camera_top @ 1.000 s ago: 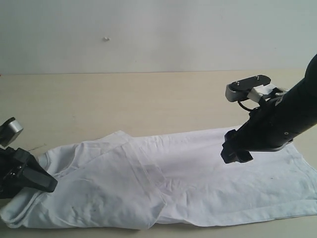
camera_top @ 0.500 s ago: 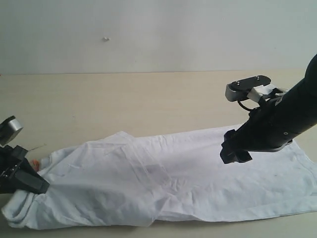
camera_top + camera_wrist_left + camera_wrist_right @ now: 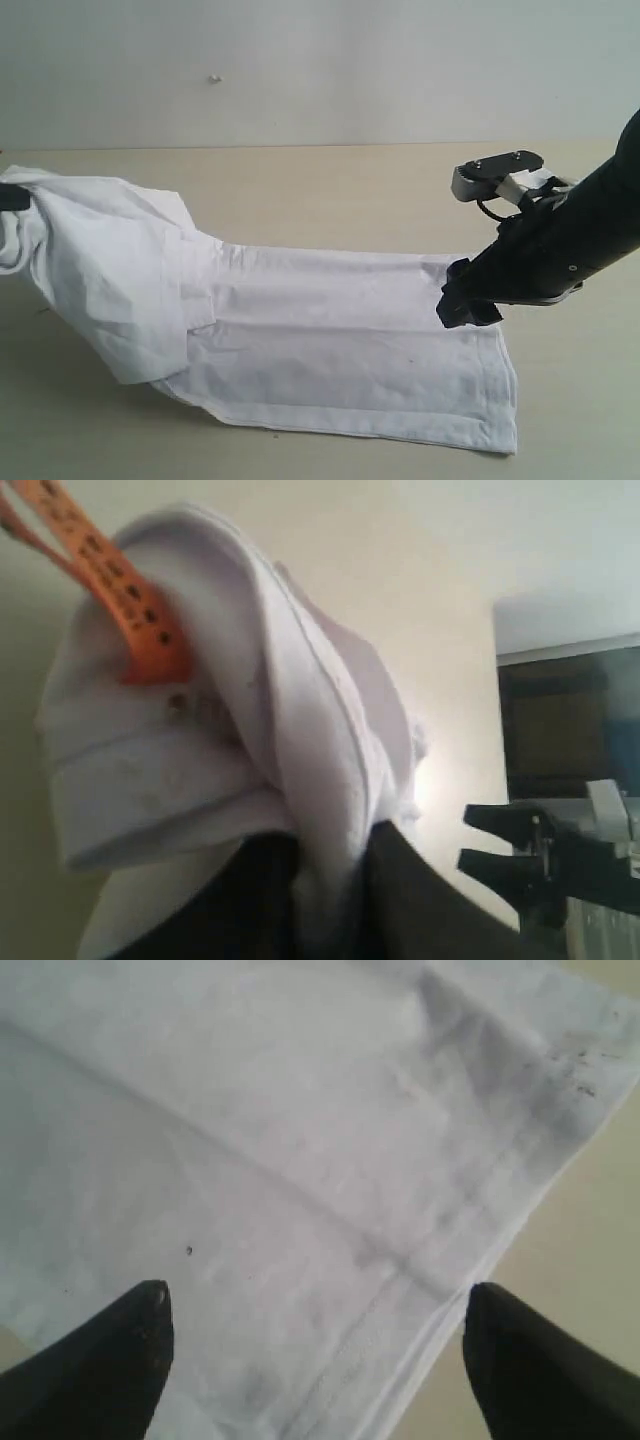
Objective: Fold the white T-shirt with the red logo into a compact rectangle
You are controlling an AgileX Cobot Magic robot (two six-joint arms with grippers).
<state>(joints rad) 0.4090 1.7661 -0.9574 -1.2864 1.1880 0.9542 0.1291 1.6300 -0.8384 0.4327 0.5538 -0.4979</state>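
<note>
White cotton is bunched tight between the left jaws, which are closed on the collar end of the white T-shirt (image 3: 300,730). An orange tag (image 3: 120,600) loops out of the bunch. In the exterior view that end is held up off the desk (image 3: 330,200) at the far left and droops in loose folds. The rest of the shirt lies flat along the desk toward the right. The right jaws stand wide apart with nothing between them, their dark fingertips (image 3: 110,1360) close over the hemmed end of the shirt. The right arm (image 3: 560,250) slants in from the right edge over that end. Small dark specks (image 3: 585,1070) mark the cloth near the hem.
</note>
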